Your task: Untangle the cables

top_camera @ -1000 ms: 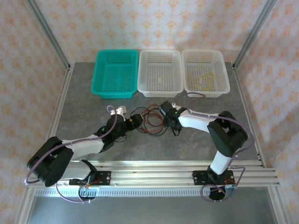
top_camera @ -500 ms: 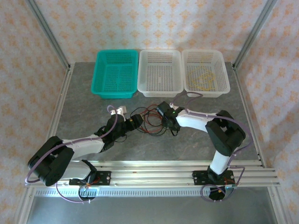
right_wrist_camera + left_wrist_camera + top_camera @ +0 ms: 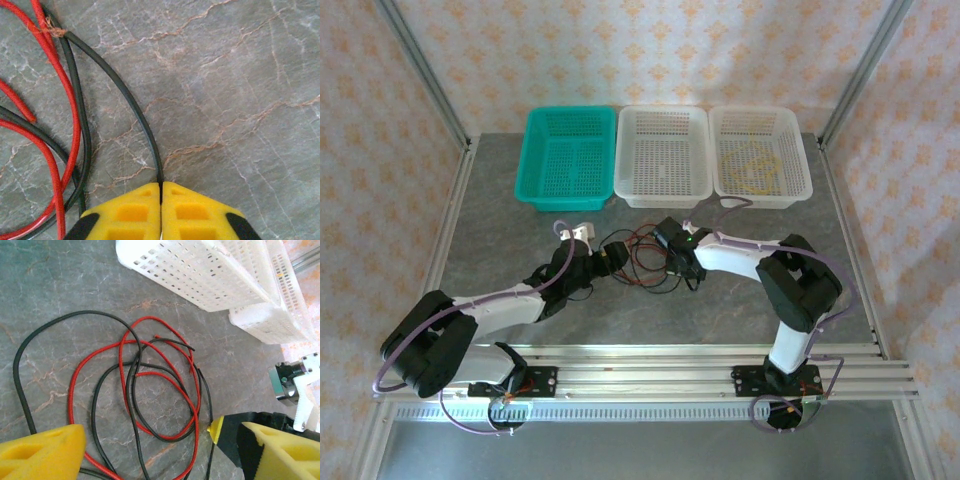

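The left basket [image 3: 565, 200], middle basket [image 3: 662, 198] and right basket [image 3: 763, 198] sit in 1 row at the tabletop's [image 3: 500, 240] far edge. 1 cable [image 3: 757, 170] lies in the right basket. The cables [image 3: 132, 385] lie tangled on the tabletop before the middle basket, between the left end effector [image 3: 164, 440] and the right end effector [image 3: 161, 192].

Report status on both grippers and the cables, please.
Right gripper shut on black cable. Left gripper open above red cable, looped through black. Nothing in the way.
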You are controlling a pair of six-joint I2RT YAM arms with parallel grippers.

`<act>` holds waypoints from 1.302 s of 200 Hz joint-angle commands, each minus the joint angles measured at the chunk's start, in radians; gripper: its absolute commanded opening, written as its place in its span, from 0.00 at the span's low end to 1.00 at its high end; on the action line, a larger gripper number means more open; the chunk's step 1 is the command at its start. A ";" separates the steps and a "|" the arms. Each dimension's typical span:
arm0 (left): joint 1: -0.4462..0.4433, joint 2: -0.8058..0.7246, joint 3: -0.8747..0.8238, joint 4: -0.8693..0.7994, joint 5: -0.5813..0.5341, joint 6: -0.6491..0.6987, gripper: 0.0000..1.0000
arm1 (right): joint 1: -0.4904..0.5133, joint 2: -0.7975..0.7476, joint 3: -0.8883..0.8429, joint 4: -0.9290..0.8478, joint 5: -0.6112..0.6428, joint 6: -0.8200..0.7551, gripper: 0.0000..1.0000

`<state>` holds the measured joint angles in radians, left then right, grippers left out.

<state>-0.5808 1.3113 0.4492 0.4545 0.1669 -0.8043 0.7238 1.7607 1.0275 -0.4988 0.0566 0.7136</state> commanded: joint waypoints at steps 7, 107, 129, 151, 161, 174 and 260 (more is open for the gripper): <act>-0.013 -0.026 0.052 -0.059 -0.034 0.104 0.82 | 0.008 -0.060 -0.026 0.007 0.054 0.043 0.01; -0.034 -0.052 0.176 -0.039 0.129 0.409 0.82 | 0.005 -0.486 -0.063 0.160 0.035 -0.155 0.00; -0.033 -0.044 0.240 -0.072 0.204 0.508 0.82 | -0.013 -0.509 -0.005 0.155 -0.014 -0.173 0.00; -0.033 -0.017 0.309 -0.098 0.297 0.578 0.82 | -0.049 -0.508 0.058 0.124 -0.064 -0.164 0.00; -0.033 0.002 0.339 -0.107 0.347 0.594 0.80 | -0.068 -0.512 0.078 0.116 -0.087 -0.159 0.00; -0.034 0.036 0.375 -0.117 0.417 0.604 0.79 | -0.098 -0.520 0.098 0.118 -0.141 -0.153 0.00; -0.076 0.177 0.424 0.031 0.541 0.529 0.67 | -0.198 -0.546 0.133 0.155 -0.378 -0.057 0.00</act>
<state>-0.6384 1.4590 0.8341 0.4007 0.6479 -0.2611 0.5346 1.2362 1.1343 -0.3580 -0.2432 0.6197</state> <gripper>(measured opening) 0.683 0.040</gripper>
